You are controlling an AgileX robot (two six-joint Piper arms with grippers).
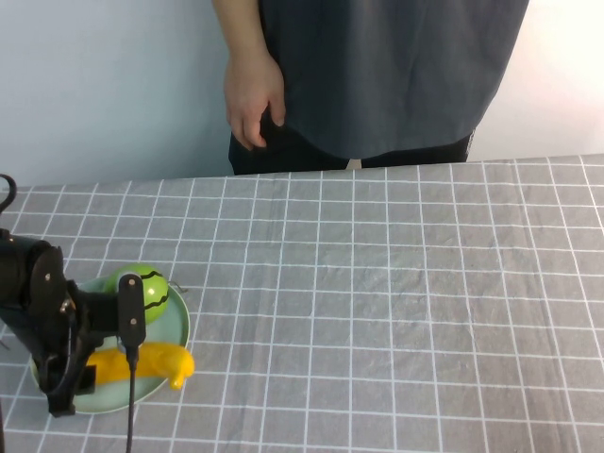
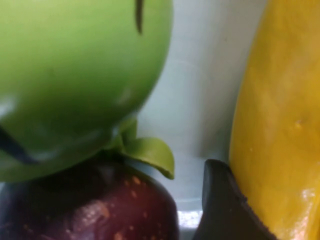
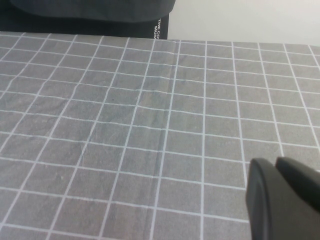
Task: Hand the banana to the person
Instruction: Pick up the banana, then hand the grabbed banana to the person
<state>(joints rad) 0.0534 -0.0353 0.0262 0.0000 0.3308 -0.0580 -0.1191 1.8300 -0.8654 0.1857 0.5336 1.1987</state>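
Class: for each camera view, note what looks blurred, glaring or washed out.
High view: sharp; wall top right washed out; left gripper over the banana. Left wrist view: melon soft, glare on banana. Right wrist view: right gripper blurred, cloth sharp.

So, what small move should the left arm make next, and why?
Probably lift the left hand, now closed on the banana. One finger already sits against it on the plate, beside the melon. The right hand hangs over bare cloth; the person waits opposite.
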